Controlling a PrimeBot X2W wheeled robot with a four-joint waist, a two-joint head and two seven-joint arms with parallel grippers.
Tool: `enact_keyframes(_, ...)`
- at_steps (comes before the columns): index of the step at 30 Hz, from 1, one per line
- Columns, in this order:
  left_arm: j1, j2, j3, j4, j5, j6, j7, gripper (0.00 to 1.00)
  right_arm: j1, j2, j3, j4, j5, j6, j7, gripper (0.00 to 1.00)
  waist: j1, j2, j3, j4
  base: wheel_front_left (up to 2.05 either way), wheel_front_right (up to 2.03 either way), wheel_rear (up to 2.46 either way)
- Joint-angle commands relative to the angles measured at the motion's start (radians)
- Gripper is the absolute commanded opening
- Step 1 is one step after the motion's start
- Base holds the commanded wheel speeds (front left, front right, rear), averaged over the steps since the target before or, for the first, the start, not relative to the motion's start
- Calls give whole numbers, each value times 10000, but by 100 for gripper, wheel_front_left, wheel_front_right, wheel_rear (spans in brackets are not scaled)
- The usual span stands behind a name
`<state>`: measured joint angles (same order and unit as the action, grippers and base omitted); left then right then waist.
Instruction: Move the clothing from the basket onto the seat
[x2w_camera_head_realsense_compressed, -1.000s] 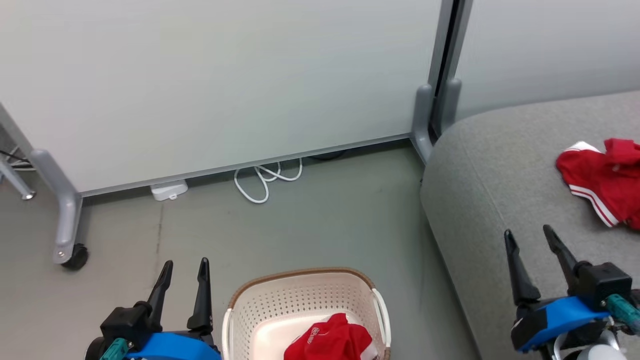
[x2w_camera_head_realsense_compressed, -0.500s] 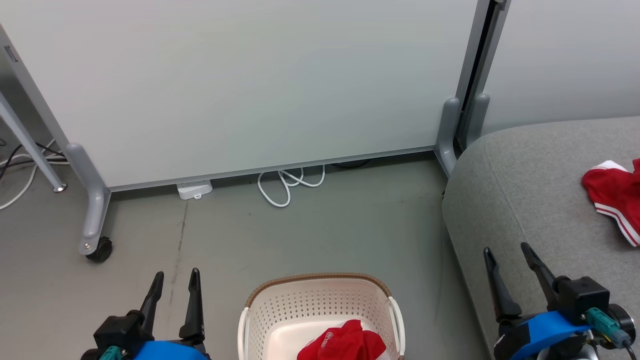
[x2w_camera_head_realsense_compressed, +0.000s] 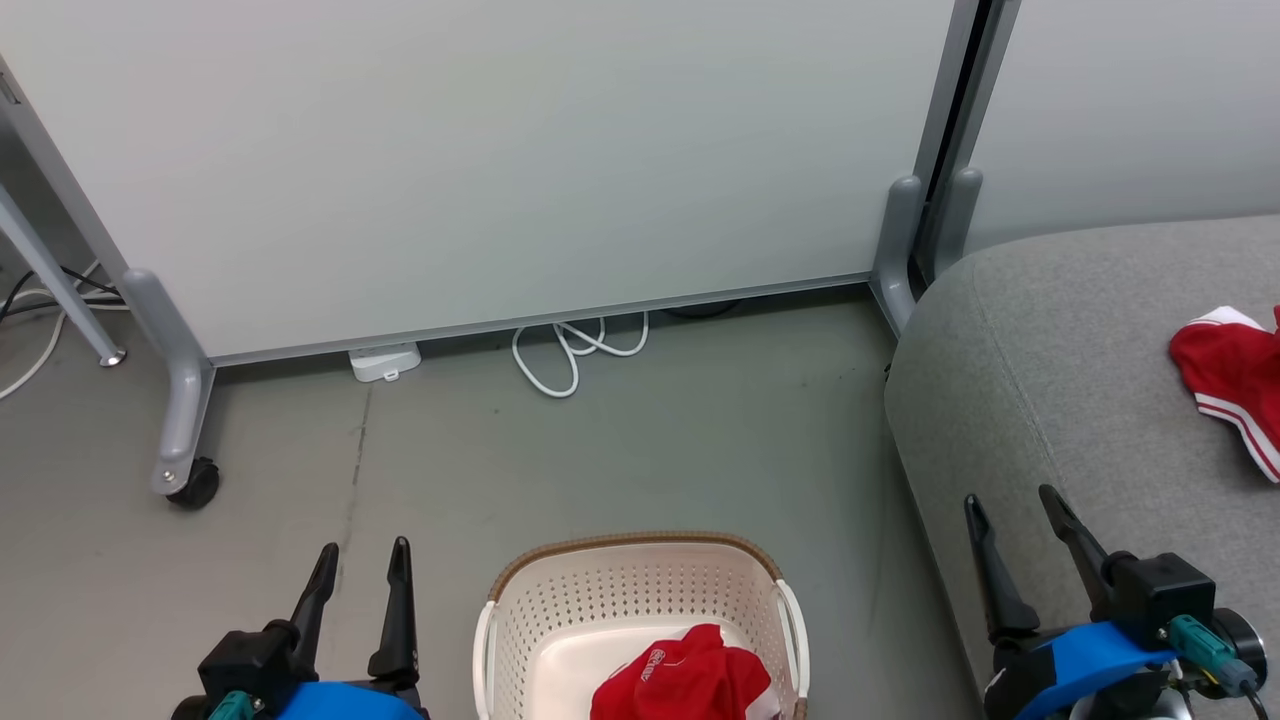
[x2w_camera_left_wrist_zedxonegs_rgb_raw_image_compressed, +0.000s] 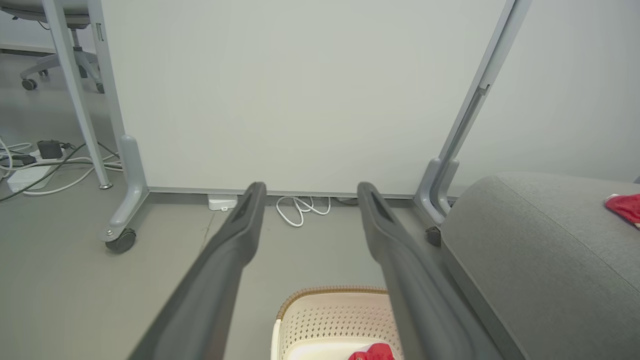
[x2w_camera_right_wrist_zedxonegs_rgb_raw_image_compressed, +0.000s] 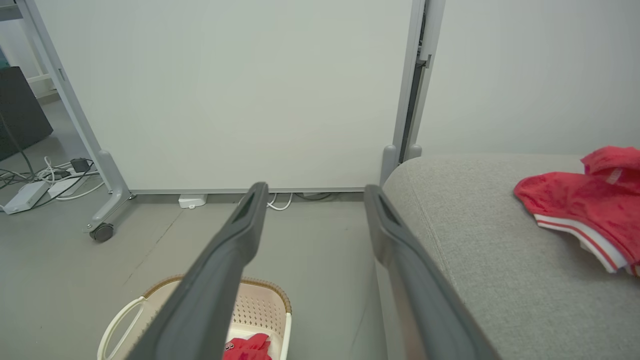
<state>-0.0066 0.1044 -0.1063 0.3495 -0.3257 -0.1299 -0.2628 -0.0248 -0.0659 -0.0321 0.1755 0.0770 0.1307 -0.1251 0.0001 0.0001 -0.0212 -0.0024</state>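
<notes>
- Head view: on the grey floor (x2w_camera_head_realsense_compressed: 600, 450), we see the basket (x2w_camera_head_realsense_compressed: 630, 545) holding one red garment (x2w_camera_head_realsense_compressed: 690, 680). The second garment (x2w_camera_head_realsense_compressed: 1225, 365) lies on the seat (x2w_camera_head_realsense_compressed: 1050, 380), so we judge the task half done.
- Left wrist view: our left gripper (x2w_camera_left_wrist_zedxonegs_rgb_raw_image_compressed: 310, 187) is spread wide and empty.
- Right wrist view: our right gripper (x2w_camera_right_wrist_zedxonegs_rgb_raw_image_compressed: 315, 187) is likewise spread and holds nothing.

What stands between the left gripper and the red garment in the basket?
Only the basket's perforated side wall, between the open left gripper and the red garment; nothing lies over the garment, so the top is free.
</notes>
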Motion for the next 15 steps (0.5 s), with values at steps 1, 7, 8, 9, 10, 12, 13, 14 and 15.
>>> enact_keyframes(1,-121,37,-14,-7,-3,-11,-28,100,-44,45,15,15,-19,1,-59,100,-1,-1,33,-2,0,0,0)
enact_keyframes(7,-352,101,-278,-52,-32,-9,-28,100,-404,80,131,-255,-7,1,-68,100,-1,-1,696,-126,0,0,0)
enact_keyframes(8,-436,122,-325,-63,-37,-9,-28,100,-515,83,166,-332,-6,1,-81,100,-1,-1,925,-168,0,0,0)
enact_keyframes(9,-544,140,-392,-80,-38,-9,-30,100,-638,85,199,-416,-2,1,-86,100,-1,-1,1189,-215,0,0,0)
enact_keyframes(10,-685,157,-460,-87,-34,-9,-30,100,-790,90,228,-498,7,1,-122,100,-1,-1,1455,-266,0,0,0)
enact_keyframes(12,-982,178,-576,-77,-20,-9,-28,100,-1139,97,301,-639,16,1,-199,100,-1,-1,2053,-388,0,0,0)
enact_keyframes(13,-1161,204,-620,-83,-16,-9,-28,100,-1339,101,361,-737,27,1,-193,100,-1,-1,2413,-469,0,0,0)
enact_keyframes(14,-1356,238,-685,-61,-3,-9,-28,100,-1544,105,410,-776,21,1,-218,100,-1,-1,2713,-540,0,0,0)
enact_keyframes(15,-1539,289,-749,-43,7,-9,-28,100,-1757,106,481,-841,29,1,-226,100,-1,-1,3083,-622,0,0,0)
